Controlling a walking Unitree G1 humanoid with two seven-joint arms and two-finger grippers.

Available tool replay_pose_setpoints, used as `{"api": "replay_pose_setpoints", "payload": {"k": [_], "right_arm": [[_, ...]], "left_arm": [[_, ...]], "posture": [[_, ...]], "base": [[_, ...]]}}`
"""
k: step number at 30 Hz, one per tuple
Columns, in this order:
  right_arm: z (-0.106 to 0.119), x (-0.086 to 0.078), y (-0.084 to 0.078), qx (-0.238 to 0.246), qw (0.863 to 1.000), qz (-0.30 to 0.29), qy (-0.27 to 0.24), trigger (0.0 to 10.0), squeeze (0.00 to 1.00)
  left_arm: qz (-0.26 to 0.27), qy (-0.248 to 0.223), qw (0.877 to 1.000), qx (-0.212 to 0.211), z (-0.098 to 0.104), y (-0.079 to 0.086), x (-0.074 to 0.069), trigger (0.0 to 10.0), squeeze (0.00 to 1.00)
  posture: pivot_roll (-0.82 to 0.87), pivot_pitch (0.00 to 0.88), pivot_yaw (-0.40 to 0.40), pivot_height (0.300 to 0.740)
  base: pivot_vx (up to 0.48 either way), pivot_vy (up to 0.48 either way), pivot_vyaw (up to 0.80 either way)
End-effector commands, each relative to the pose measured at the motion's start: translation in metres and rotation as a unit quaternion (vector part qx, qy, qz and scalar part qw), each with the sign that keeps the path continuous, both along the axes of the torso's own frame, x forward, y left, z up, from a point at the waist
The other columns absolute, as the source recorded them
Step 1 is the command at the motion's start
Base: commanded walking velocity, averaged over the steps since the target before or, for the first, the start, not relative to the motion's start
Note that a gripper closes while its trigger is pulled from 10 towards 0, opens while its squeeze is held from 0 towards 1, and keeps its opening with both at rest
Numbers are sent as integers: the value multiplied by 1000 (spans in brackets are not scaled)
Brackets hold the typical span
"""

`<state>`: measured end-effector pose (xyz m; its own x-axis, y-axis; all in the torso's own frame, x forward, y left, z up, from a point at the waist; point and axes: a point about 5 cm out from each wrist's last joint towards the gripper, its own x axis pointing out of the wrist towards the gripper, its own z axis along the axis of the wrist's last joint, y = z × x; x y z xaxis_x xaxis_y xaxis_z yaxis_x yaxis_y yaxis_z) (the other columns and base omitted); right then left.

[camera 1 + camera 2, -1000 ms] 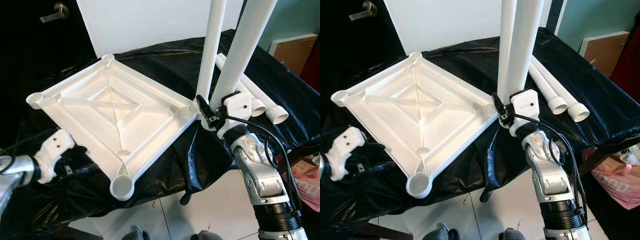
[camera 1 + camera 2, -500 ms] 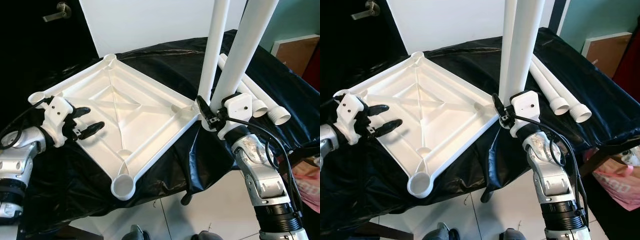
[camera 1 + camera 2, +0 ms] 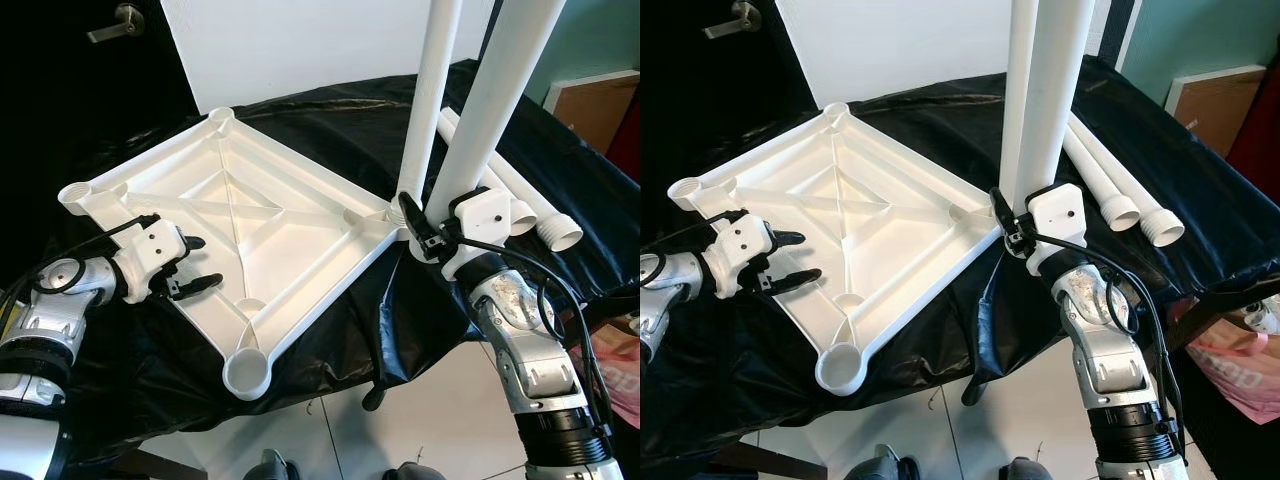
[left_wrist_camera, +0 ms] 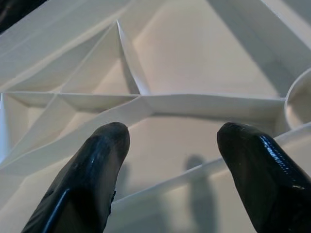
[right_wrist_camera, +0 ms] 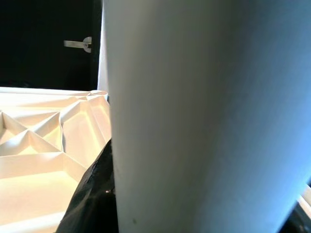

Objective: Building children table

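The white table top (image 3: 250, 215) lies upside down on a black sheet (image 3: 330, 110), ribs up, with a round socket at each corner. One white leg (image 3: 432, 100) stands upright in the right corner socket. My right gripper (image 3: 418, 228) is shut on a second upright leg (image 3: 492, 100) just beside that corner; this leg (image 5: 204, 121) looms close in the right wrist view. My left gripper (image 3: 198, 264) is open over the top's left rim, its fingers (image 4: 92, 170) spread above the ribs (image 4: 146, 97).
Two more white legs (image 3: 535, 205) lie on the sheet at the right. A dark door with a handle (image 3: 112, 22) is at the back left, a brown board (image 3: 590, 105) at the far right, a pink bag (image 3: 1240, 370) on the tiled floor (image 3: 420, 420).
My left arm has come in from beside the table top and now hovers over the top's left rim, fingers open. The right gripper and its leg have hardly moved.
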<state>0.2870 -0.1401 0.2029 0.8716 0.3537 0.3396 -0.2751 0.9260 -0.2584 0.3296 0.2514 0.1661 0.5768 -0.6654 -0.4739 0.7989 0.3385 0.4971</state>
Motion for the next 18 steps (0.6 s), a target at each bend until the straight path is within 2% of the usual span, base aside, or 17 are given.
{"api": "replay_pose_setpoints", "payload": {"k": [1, 5, 9, 18], "right_arm": [[0, -2, -2, 0, 1000, 0, -5, 10000, 0], [0, -4, -7, -3, 1000, -9, -8, 10000, 0], [0, -5, -8, -4, 1000, -11, -9, 10000, 0], [2, -5, -7, -6, 1000, -8, -11, 10000, 0]], "left_arm": [[-10, 20, 999, 35, -7, 3, 0, 10000, 0], [-34, 50, 996, 70, -15, 4, -1, 10000, 0], [-53, 61, 992, 99, -21, 3, -3, 10000, 0], [-65, 60, 989, 116, -26, -5, 3, 10000, 0]], "posture": [[-77, 58, 63, 740], [-94, 60, 76, 740], [-95, 60, 78, 740], [-96, 67, 77, 740]], "base": [[0, 0, 0], [0, 0, 0], [0, 0, 0], [0, 0, 0]]}}
